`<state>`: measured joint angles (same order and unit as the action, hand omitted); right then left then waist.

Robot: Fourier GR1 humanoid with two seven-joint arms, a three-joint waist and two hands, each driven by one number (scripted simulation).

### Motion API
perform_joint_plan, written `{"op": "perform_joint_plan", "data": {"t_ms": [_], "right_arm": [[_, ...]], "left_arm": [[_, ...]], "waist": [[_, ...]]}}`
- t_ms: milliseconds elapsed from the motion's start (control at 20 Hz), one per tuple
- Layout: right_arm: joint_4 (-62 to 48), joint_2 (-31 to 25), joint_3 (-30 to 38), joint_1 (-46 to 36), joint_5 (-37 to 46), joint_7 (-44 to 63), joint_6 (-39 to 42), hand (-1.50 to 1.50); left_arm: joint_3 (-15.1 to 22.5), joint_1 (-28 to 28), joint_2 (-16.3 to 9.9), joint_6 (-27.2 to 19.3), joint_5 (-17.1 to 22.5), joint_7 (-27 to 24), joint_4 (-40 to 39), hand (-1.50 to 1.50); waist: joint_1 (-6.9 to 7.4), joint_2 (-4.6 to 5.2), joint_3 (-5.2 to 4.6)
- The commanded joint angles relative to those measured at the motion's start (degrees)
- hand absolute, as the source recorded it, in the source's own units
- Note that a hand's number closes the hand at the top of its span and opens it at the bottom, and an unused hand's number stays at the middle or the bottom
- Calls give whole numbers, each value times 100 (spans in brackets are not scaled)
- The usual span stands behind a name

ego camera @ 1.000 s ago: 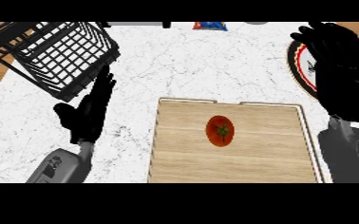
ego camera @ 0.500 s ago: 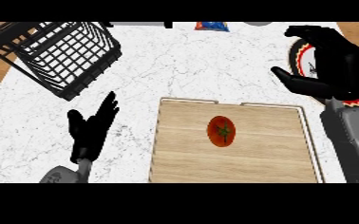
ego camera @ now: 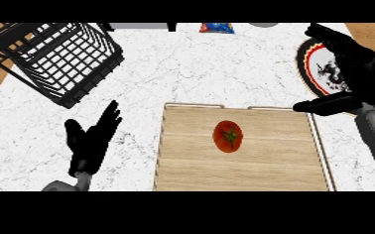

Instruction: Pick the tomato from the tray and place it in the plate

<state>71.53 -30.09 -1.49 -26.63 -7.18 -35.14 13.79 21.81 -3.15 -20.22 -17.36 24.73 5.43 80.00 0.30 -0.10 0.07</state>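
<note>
Left hand (ego camera: 92,141) rests open, fingers spread, beside the tray (ego camera: 190,173). On the tray's middle lies the tomato (ego camera: 227,136), red, oval, with a green star-shaped stem. Right hand (ego camera: 351,74), fingers relaxed, hovers over the plate (ego camera: 311,62).

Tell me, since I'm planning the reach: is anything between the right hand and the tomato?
Nothing visible. The tomato lies alone on the wooden tray, and the open right hand hovers over the plate at the tray's upper right corner.
</note>
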Motion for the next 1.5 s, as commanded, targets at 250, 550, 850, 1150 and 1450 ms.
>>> {"op": "perform_joint_plan", "data": {"t_ms": [250,550,850,1150,1450], "right_arm": [[1382,-938,-1021,298,1405,1052,373,-150],[2711,-675,-1303,598,1860,2607,263,-150],[2653,93,-1622,930,2902,2744,-64,-150],[2695,567,-2153,1048,3641,3246,128,-150],[2751,930,-2088,1415,4020,3119,405,-150]], "left_arm": [[-116,-49,112,40,11,146,-251,0],[-66,224,24,-116,-241,434,348,0],[-406,194,82,344,-255,427,229,0],[-504,36,420,345,-504,302,-138,0],[-838,136,477,639,-617,480,99,0]], "waist": [[-140,-25,-17],[-67,-22,-11],[-17,5,-7],[-23,11,-8],[-24,8,-7]]}}
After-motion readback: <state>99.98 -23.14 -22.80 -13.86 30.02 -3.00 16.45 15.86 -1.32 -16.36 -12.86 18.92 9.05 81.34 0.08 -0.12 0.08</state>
